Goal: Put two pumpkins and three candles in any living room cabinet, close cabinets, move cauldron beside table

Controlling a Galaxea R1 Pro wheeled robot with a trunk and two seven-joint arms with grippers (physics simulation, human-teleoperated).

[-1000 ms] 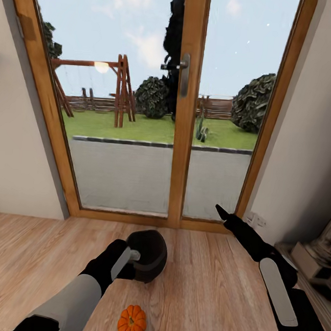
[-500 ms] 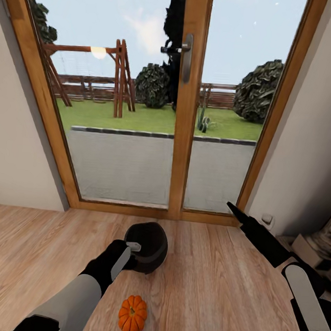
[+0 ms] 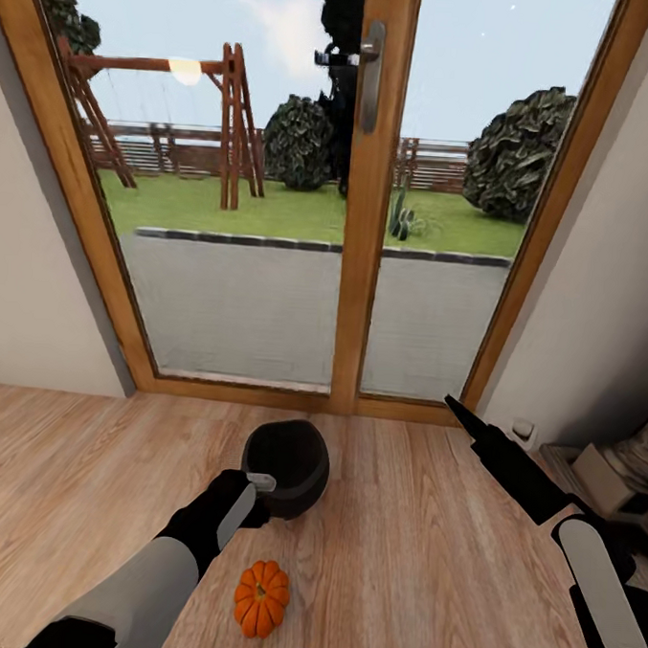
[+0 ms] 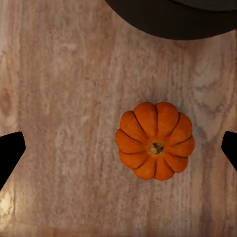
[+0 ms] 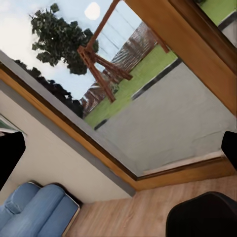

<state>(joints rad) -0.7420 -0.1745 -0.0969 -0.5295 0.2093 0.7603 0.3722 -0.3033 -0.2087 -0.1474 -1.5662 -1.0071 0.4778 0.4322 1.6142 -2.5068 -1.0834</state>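
left fingers (image 3: 262, 481) stood open near the one cauldron (image 3: 287, 466); right fingers (image 3: 450, 406) gaped empty; one pumpkin (image 3: 261, 598) lay near the cauldron.

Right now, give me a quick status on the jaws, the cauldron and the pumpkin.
Left gripper open near the cauldron, not holding it. Right gripper raised, empty. Pumpkin loose on the floor below the left wrist. Nothing blocking.
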